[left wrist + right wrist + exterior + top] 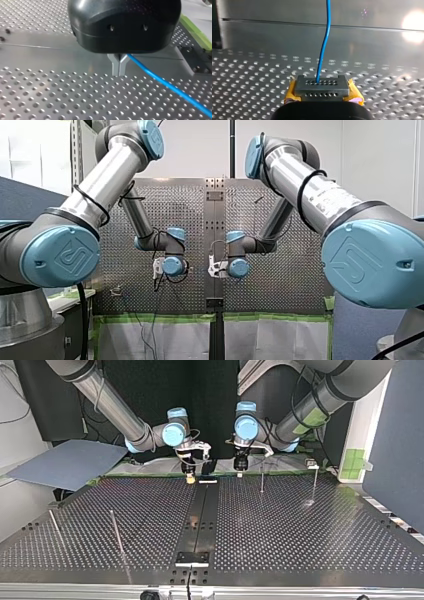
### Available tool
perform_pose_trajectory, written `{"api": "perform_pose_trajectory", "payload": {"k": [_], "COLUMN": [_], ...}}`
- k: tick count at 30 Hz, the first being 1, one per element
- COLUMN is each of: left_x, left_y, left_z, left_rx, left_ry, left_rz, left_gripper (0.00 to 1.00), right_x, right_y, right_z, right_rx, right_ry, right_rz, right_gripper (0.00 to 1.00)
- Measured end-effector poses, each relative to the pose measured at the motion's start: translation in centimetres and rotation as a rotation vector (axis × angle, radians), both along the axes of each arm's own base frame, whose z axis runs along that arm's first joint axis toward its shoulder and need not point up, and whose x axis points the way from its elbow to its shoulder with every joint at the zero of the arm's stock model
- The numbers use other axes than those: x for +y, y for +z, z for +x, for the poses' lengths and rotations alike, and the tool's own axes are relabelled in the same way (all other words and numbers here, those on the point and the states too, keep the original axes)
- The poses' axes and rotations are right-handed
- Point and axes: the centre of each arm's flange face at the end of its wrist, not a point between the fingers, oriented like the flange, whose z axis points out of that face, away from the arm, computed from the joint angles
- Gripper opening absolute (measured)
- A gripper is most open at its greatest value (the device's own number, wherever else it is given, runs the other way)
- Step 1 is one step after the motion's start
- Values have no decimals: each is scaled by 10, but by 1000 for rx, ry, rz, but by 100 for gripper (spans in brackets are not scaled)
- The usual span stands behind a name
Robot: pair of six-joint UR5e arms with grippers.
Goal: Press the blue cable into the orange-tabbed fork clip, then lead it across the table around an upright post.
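Blue cable point(160, 80), thin and smooth-jacketed, is running out from your left end effector point(119, 71), whose narrow bare-metal fingers point(116, 67) are clenching it just above the dimpled steel worktop point(50, 100). Your right end effector point(322, 86), a perforated metal plate backed by yellow pads point(290, 92), is gripping the same line. You are, I judge, staging for the clip. No orange tab is showing, so you are needing to locate it, then carry the span over and press down. Slim upright posts point(262, 479) are standing nearby.
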Motion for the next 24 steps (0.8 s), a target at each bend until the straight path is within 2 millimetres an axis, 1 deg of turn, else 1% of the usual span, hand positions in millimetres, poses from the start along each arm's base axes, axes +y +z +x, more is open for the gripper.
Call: {"api": "perform_pose_trajectory", "payload": {"k": [7, 15, 21, 24], "left_x": [-7, -15, -21, -24], "left_y": [30, 64, 97, 118], "left_z": [-7, -19, -21, -19], "left_rx": [0, -3, -44, -69], "left_ry": [-8, -15, -26, -29], "left_rz": [-8, -2, -19, -31], "left_gripper": [0, 0, 0, 0], "right_x": [2, -1, -1, -1], "right_y": [40, 88, 123, 142], "right_z": [1, -1, -1, -2], "right_rx": [-10, -39, -70, -86], "right_ry": [5, 3, 2, 2], "right_rz": [-12, -51, -87, -108], "right_gripper": [0, 0, 0, 0]}}
